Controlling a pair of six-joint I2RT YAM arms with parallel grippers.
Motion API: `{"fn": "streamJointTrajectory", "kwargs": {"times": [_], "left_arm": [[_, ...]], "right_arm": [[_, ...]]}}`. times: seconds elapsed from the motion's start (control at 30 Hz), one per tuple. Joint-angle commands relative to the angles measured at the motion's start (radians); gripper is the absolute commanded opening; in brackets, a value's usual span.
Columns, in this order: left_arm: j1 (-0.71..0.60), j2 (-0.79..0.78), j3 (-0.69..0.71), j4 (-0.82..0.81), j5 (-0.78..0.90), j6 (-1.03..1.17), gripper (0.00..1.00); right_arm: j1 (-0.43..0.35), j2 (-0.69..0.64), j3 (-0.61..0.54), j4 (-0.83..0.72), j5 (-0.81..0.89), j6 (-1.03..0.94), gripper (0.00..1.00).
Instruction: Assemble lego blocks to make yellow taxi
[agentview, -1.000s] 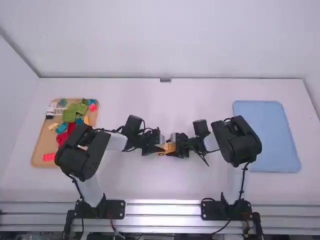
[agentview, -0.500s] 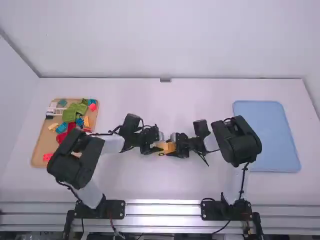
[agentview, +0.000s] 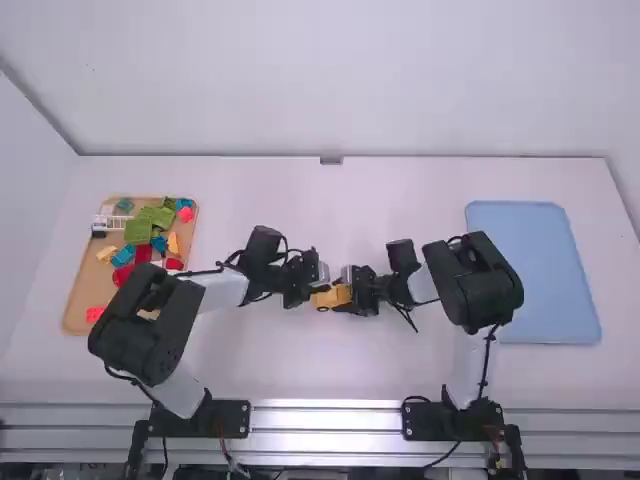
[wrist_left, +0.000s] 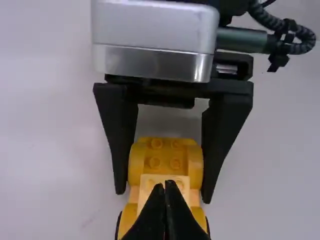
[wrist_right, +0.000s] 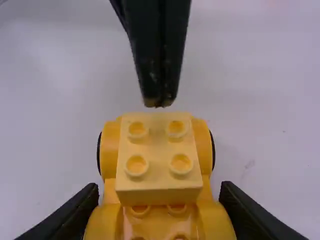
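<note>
And here's the yellow car, right between the fingers of the right pincer, which close in from both sides and grip the body, surely to stop it sliding under a push. On its end toward the left pincer rides a pale yellow block, studs up, likely the cab or roof level. The left pincer is closed tip to tip, nothing between its fingers, poised right by that block; a closed tip makes a neat pusher, so pressing the block home looks like the job. Whether it's fully seated, I can't tell! Press off-centre, and the car could tip.

Wider now: white surface around both pincers. Well out to the left of the left pincer, a wooden tray keeps loose blocks within reach; off right of the right pincer lies a blue tray, perhaps for the finished taxi.
</note>
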Motion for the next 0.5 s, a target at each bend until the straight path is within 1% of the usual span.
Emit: {"fn": "streamJointTrajectory", "kwargs": {"times": [0.0, 0.2, 0.27, 0.47], "left_arm": [[-0.006, 0.002, -0.006, -0.004, 0.034, 0.015, 0.02], [-0.005, 0.052, -0.006, 0.006, 0.038, 0.016, 0.02], [-0.005, 0.072, -0.006, 0.023, 0.064, 0.015, 0.02], [-0.005, 0.077, -0.006, 0.071, 0.078, 0.015, 0.02]], "right_arm": [[-0.004, 0.016, 0.010, -0.008, 0.007, 0.002, 0.45], [-0.004, 0.016, 0.010, -0.008, 0.007, 0.002, 0.45], [-0.004, 0.016, 0.010, -0.008, 0.007, 0.002, 0.45], [-0.004, 0.016, 0.010, -0.008, 0.007, 0.009, 0.45]]}}
